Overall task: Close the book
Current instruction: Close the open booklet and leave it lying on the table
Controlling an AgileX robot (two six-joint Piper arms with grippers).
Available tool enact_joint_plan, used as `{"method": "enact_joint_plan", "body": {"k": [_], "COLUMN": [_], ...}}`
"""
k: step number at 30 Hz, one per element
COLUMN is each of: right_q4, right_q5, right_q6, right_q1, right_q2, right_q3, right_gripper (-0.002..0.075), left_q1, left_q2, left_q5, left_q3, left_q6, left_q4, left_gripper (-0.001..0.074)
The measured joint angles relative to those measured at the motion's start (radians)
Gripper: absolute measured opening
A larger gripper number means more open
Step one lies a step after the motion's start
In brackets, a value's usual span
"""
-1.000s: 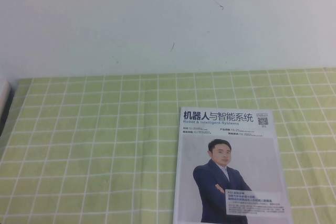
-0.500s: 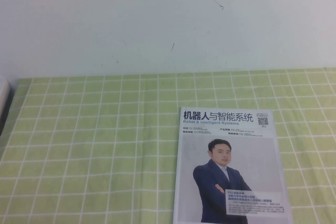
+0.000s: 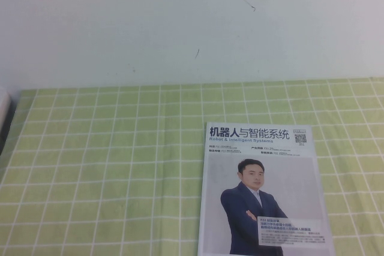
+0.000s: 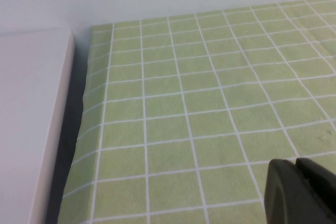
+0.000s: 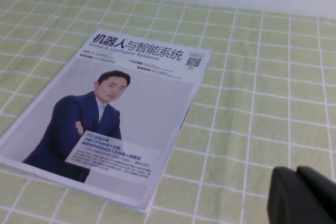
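book (image 3: 264,190) | cover: suited man | closed, flat, face-up | near side, right of ctr

The desk cloth (image 3: 108,166) is checked in pale green with a grid of thin white lines, and it is backed by a plain white wall (image 3: 150,22) flecked with a few small dark marks. The book (image 3: 264,190) is fronted by a pale grey-white cover, on which a black title, a black-and-white QR square, a dark-haired man in a navy suit and a white panel of dark print are shown. The left tool (image 4: 296,163), over the green checks near a white slab (image 4: 31,119), and the right tool (image 5: 296,171), over the checks beside the book, are both seen in black.
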Motion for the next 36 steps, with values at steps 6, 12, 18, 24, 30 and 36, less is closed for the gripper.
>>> {"method": "enact_joint_plan", "body": {"k": [6,12,18,24,30,36], "right_q4": [0.002,0.016,-0.05,-0.062,-0.062,-0.062], "right_q5": [0.0,-0.054,-0.208,-0.353,-0.374,-0.374], "right_q6": [0.002,0.002,-0.132,-0.247,-0.252,-0.198], "right_q1": [0.0,-0.024,-0.175,-0.22,-0.22,-0.22], "right_q2": [0.0,-0.026,-0.134,-0.14,-0.14,-0.14], "right_q3": [0.0,0.047,0.187,0.354,0.401,0.401], "right_gripper": [-0.0003,-0.0003,-0.0003,-0.0003,-0.0003,-0.0003], "left_q1": [0.0,0.0,0.0,0.0,0.0,0.0], "left_q2": [0.0,-0.002,-0.002,-0.002,-0.002,-0.002], "left_q5": [0.002,0.004,0.006,0.006,0.006,0.008], "left_q3": [0.0,0.0,0.0,0.0,-0.001,-0.001], "left_q6": [0.0,0.002,0.002,0.002,0.002,0.002], "left_q4": [-0.002,-0.003,-0.003,-0.008,-0.008,-0.01], "left_gripper": [-0.0004,-0.0004,-0.0004,-0.0004,-0.0004,-0.0004]}}
